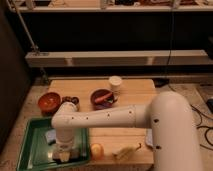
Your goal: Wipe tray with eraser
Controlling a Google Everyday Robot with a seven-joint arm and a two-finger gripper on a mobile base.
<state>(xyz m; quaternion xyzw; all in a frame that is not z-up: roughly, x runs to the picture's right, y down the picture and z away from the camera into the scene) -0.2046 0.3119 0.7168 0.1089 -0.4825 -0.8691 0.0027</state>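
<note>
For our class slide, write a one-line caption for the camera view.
White robot arm bent down, gripper low in the green tray.

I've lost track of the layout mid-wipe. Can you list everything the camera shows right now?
tray: one, green, front left of the table
blue item: one, blue, lying in the tray left of the gripper; what it is I cannot tell
left bowl: one, reddish-brown, behind the tray
middle bowl: one, reddish-brown, mid-table, something orange inside
cup: one, white, behind the middle bowl
round item: one, orange, front edge, right of the tray
long item: one, pale yellow, front edge, right of the round item
table: one, light wood
arm: one, white, reaching from the right toward the tray
gripper: one, pointing down over the tray's front right part
</note>
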